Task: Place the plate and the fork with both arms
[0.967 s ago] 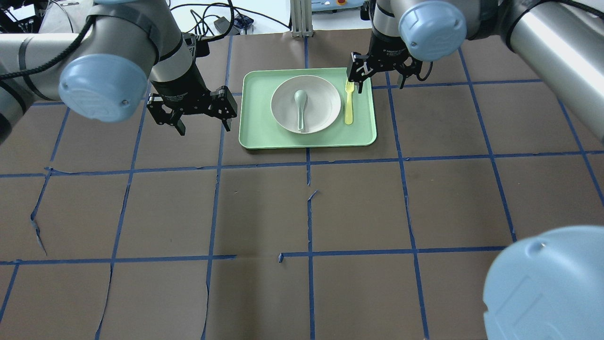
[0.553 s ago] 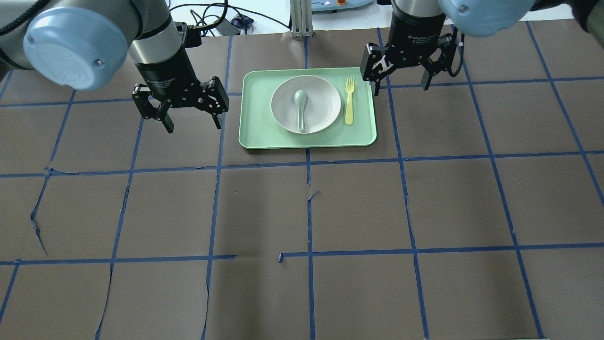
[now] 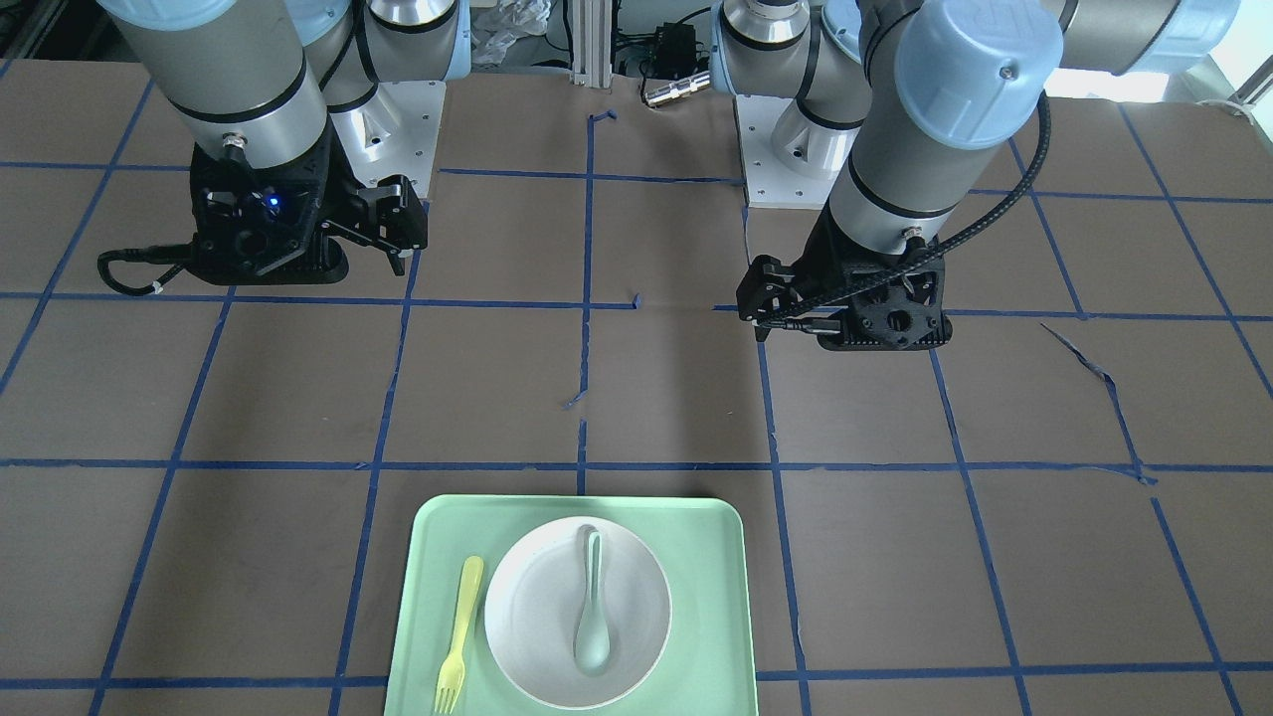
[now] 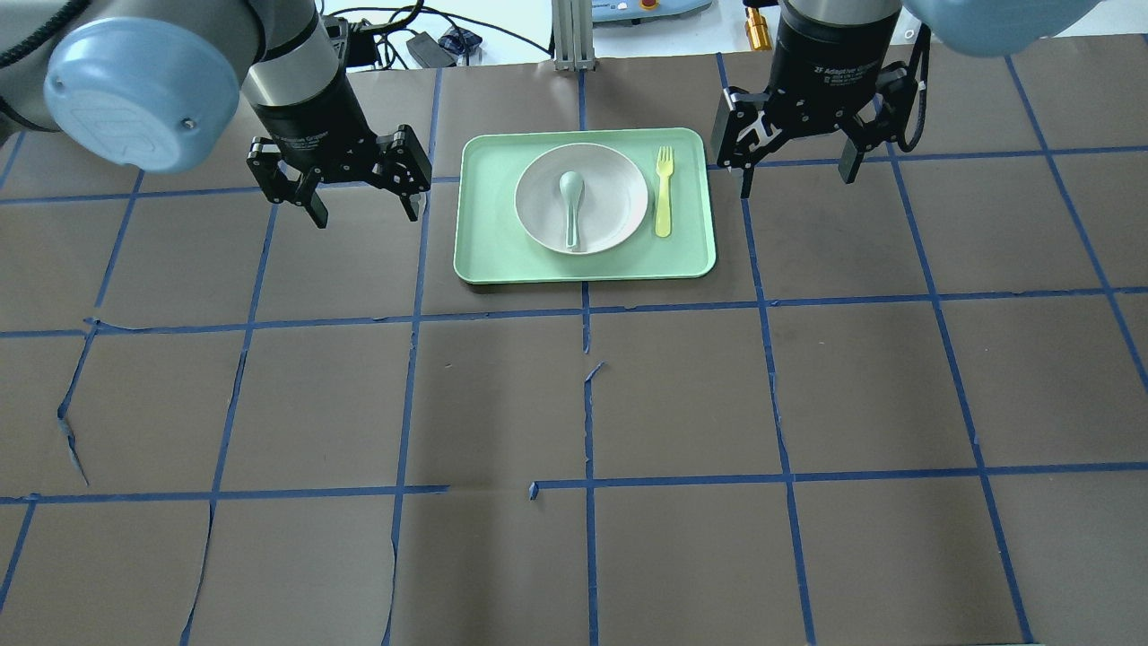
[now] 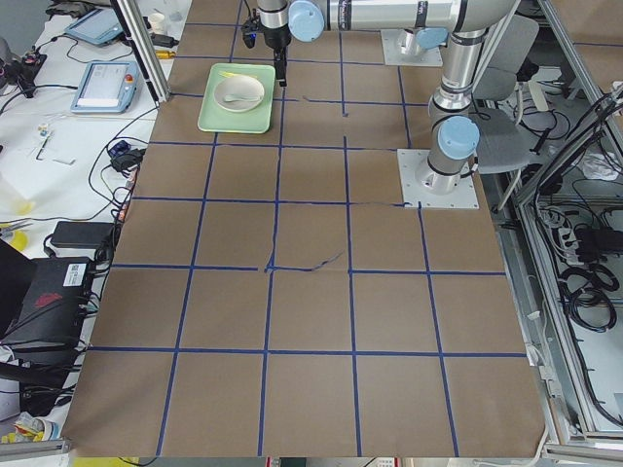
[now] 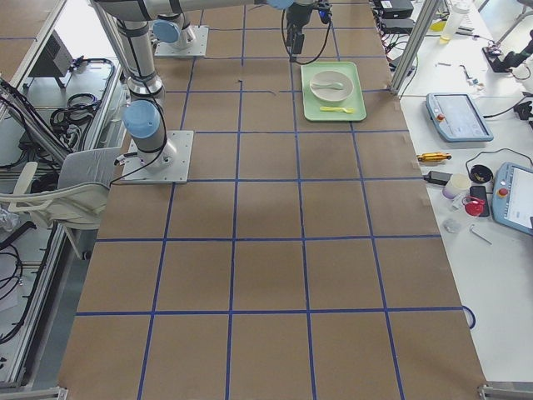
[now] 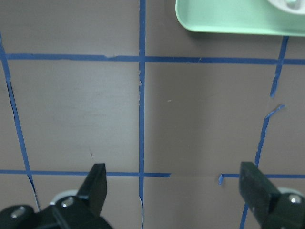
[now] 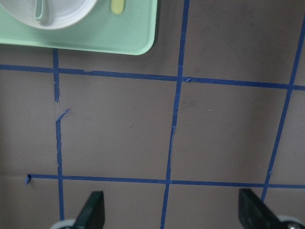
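Brown paper covers the table [image 4: 574,404], ruled into squares with blue tape. Cables and benches lie beyond its far edge.

- Landmark: rectangular mint-green plastic tray [image 4: 484,260], flat on the paper at the far middle of the table.
- Round off-white shallow plate [image 4: 619,193] sits in the tray's centre. A pale green-grey spoon [image 4: 571,202] lies inside the plate, bowl end away from the robot.
- Slim yellow plastic fork [image 4: 664,197] lies on the tray's bare strip on the robot's right of the plate, just beside the rim. It runs parallel to the spoon, tines away from the robot.
- Reads as a laid place setting: plate centred, fork squared up alongside. My judgement is that the placing is done and nothing is left to carry.
- Left black two-finger gripper [image 4: 366,215] hangs off the tray's left edge, clear of it. Its fingers [image 7: 97,181] are spread wide, with only bare paper between them.
- Right black two-finger gripper [image 4: 796,182] hangs off the tray's right edge, by the corner nearest the robot. Its fingers [image 8: 93,210] are equally wide apart, empty and touching nothing.
- Both wrists sit above the table, one on either side of the tray, probably so neither can knock the setting.
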Action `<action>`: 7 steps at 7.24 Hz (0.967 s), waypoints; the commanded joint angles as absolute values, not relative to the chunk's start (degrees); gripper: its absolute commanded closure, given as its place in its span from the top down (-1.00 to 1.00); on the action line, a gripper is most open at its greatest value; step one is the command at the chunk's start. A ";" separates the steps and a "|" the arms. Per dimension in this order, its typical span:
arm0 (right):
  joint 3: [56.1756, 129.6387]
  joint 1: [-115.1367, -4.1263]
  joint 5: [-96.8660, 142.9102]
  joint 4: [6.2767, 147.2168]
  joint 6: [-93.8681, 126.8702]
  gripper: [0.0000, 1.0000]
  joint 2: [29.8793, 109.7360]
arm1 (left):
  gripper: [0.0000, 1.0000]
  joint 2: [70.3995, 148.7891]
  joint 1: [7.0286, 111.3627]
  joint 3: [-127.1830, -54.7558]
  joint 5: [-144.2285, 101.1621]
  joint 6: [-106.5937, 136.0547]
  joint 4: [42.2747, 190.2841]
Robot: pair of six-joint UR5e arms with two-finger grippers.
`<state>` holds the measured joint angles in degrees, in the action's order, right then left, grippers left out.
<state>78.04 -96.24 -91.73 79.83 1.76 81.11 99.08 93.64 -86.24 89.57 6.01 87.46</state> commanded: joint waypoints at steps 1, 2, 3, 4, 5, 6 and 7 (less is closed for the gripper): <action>79.27 -96.42 -90.00 81.02 1.76 1.00 80.78 | 1.00 98.27 93.52 -86.31 89.82 5.80 86.57; 79.36 -96.42 -89.83 84.60 2.02 1.00 80.51 | 1.00 98.35 93.60 -86.40 89.74 5.80 86.57; 79.45 -96.42 -89.91 85.86 1.50 1.00 80.25 | 1.00 98.35 93.60 -86.40 89.74 5.80 86.49; 79.45 -96.42 -90.09 85.52 1.58 1.00 80.16 | 1.00 98.52 93.60 -86.48 89.82 5.89 86.57; 79.80 -96.50 -90.09 85.08 2.19 1.00 80.33 | 1.00 98.26 93.69 -86.92 89.82 5.89 86.57; 79.80 -96.59 -89.91 85.86 2.28 1.00 80.33 | 1.00 98.26 93.69 -87.01 89.82 5.89 86.57; 79.89 -96.50 -89.91 86.30 2.29 1.00 80.25 | 1.00 98.26 93.69 -87.01 90.17 5.89 86.66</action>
